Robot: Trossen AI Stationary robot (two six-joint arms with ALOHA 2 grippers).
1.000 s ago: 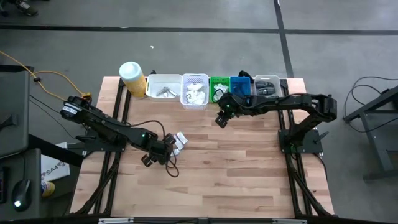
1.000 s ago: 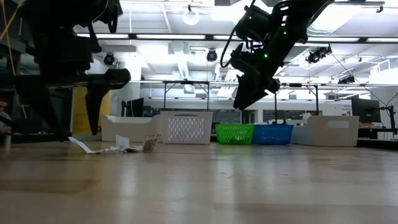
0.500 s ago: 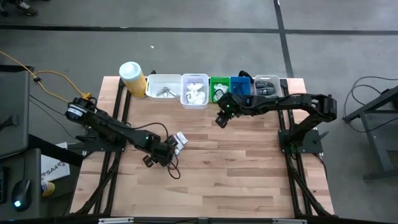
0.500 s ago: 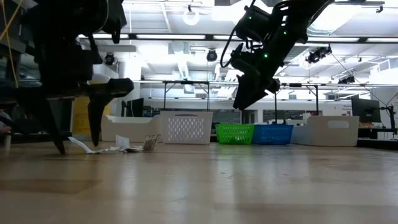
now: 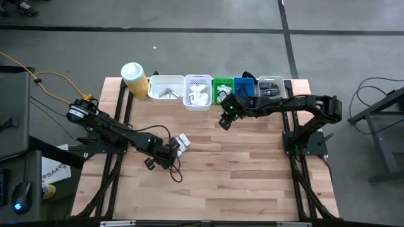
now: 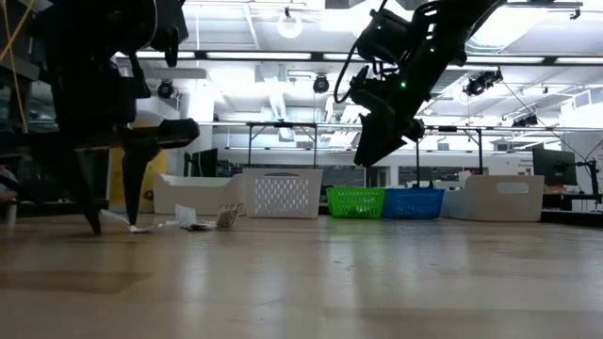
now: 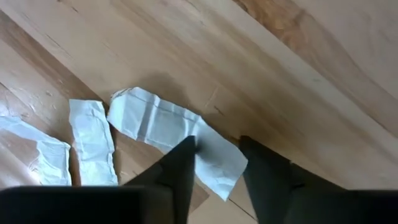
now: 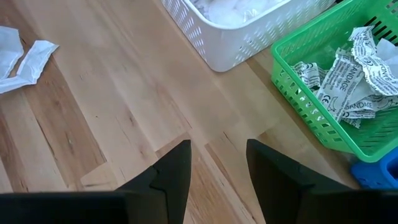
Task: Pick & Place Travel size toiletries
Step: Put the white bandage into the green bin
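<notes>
Several white sachets [image 5: 180, 142] lie flat on the wooden table, left of its middle; three show in the left wrist view [image 7: 92, 149]. My left gripper [image 5: 158, 159] is open and low at the table [image 6: 113, 226]. Its fingers stand on either side of the end [image 7: 214, 162] of the longest sachet [image 7: 161, 127]. My right gripper [image 5: 225, 121] is open and empty, hovering well above the table [image 6: 377, 141] in front of the green basket [image 8: 336, 93]. The same sachets [image 8: 25, 53] show far off in the right wrist view. My left gripper comes down from above with its fingers across the long sachet's end [image 7: 217, 168], which lies flat on the table. One fingertip [image 7: 185, 155] overlaps the sachet's edge in the left wrist view. I cannot tell whether it touches.
Along the far edge stand a yellow canister with a white lid [image 5: 134, 79], a white bin [image 5: 165, 87], a white lattice basket [image 5: 197, 93], a green basket [image 5: 222, 86], a blue basket [image 5: 243, 84] and a pale bin [image 5: 271, 87]. The near half of the table [image 5: 240, 183] is bare wood.
My left gripper has come down to the table top, and its fingers now straddle the long sachet's end. The sachets have not moved.
</notes>
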